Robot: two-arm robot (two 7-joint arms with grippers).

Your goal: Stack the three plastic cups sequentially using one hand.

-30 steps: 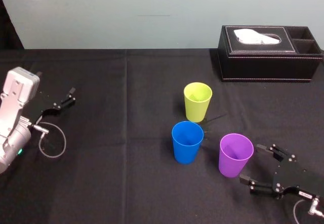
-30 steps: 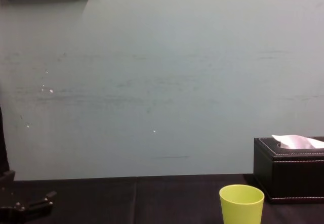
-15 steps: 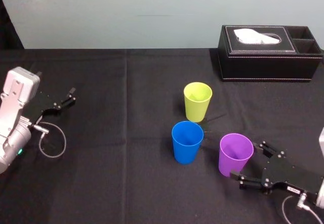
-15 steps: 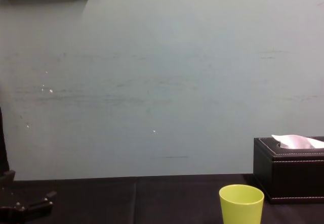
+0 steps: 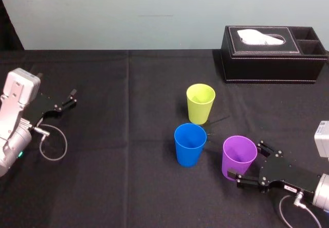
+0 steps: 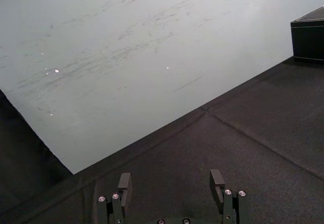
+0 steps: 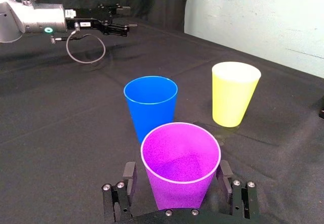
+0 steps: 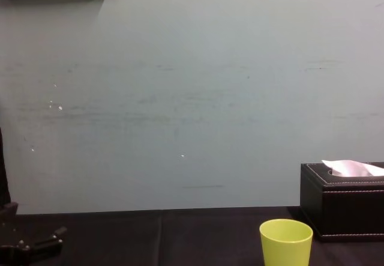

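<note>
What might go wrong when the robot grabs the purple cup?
1. The right gripper has its open fingers on either side of the purple cup. A hard or off-centre squeeze might squash the cup or tip it over.
2. The blue cup stands close beside it, so a low carry might knock that one down.
The left gripper is parked far off to the left.

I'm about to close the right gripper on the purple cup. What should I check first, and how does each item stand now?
1. The right gripper is open: ok.
2. The purple cup sits between its fingers: ok.
3. The purple cup stands upright: ok.
4. The blue cup stands apart from the grasp: ok.
5. Fingers already touching the cup wall: cannot tell.
6. The left gripper is far off at the table's left: ok.
</note>
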